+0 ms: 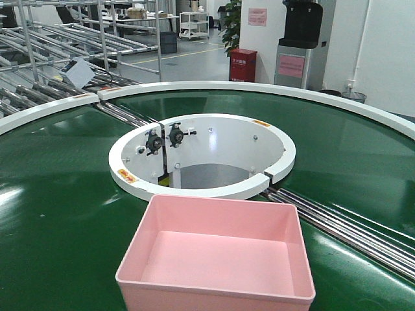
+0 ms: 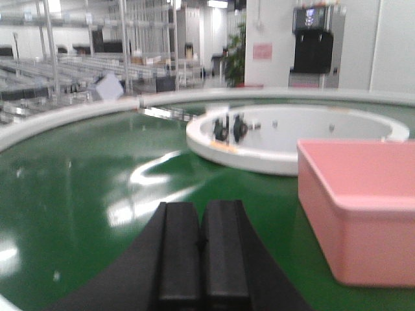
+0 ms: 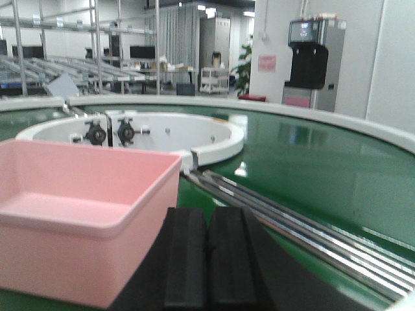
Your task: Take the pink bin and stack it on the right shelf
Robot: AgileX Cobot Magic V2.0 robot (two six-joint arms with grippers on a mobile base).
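white walls (image 1: 382, 45) close the room on the right, one carrying a pink notice (image 1: 257, 17) and a small socket (image 1: 351, 84). a tall grey and black machine (image 1: 301, 42) stands by a white pillar, with a red cabinet (image 1: 243, 65) and a leafy potted plant (image 1: 231, 26) just beside it. the floor (image 1: 194, 61) is glossy grey with a yellow line. metal roller racks (image 1: 39, 39) fill the left side. a dark crate (image 1: 168, 42) sits on the floor near them, and a white trolley (image 1: 194, 24) stands farther back. ceiling lamps (image 3: 211, 9) glow above grey curtains (image 3: 178, 32). glare streaks the green bench (image 1: 58, 194).
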